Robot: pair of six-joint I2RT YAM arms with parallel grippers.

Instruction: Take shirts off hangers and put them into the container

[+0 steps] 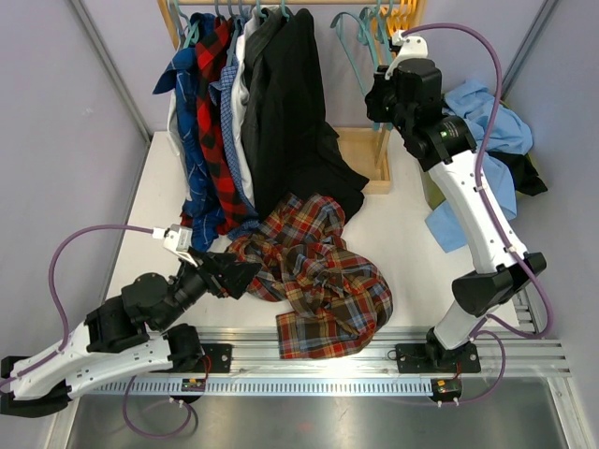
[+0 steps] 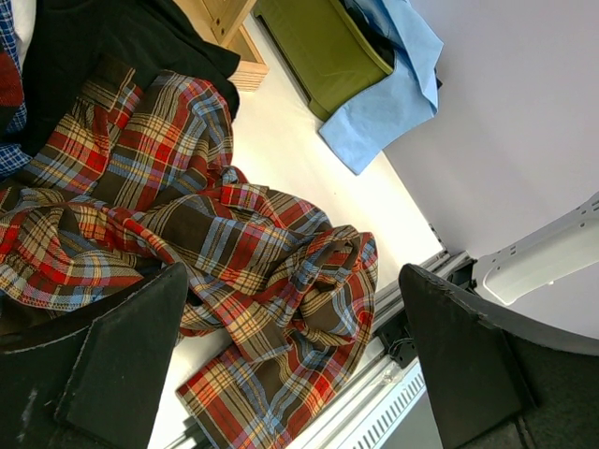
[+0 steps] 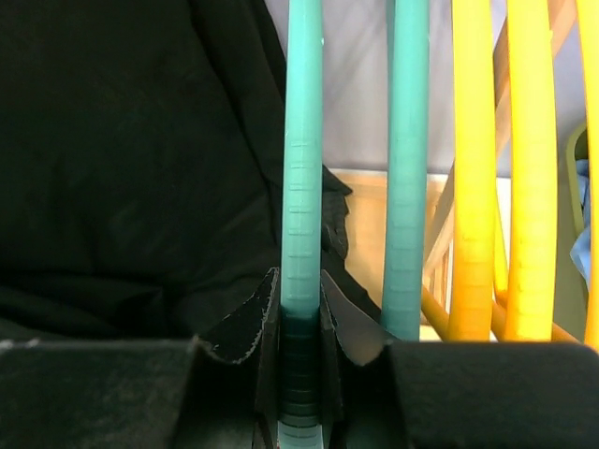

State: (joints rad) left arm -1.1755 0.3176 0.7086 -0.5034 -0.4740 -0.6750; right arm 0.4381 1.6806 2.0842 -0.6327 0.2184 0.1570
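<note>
Hanger grip at the clothes rack (image 1: 363,150): right gripper (image 3: 299,313) clamped on a teal hanger (image 3: 301,187).
Jaws wide apart, the left gripper (image 2: 292,290) hovers just beside the brown-red plaid shirt (image 1: 323,281) heaped on the table (image 1: 393,234); the olive bin (image 2: 323,47) stands far right.

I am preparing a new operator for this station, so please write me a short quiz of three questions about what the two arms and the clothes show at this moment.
1. True or false: the fingers of the left gripper are shut on the brown-red plaid shirt.
2. What do the fingers of the right gripper clamp? A) a teal hanger B) an orange-yellow hanger C) the black shirt
3. What hangs over the rim of the olive-green container?
Key: 1 false, the fingers stand open; 2 A; 3 a light blue cloth.
</note>
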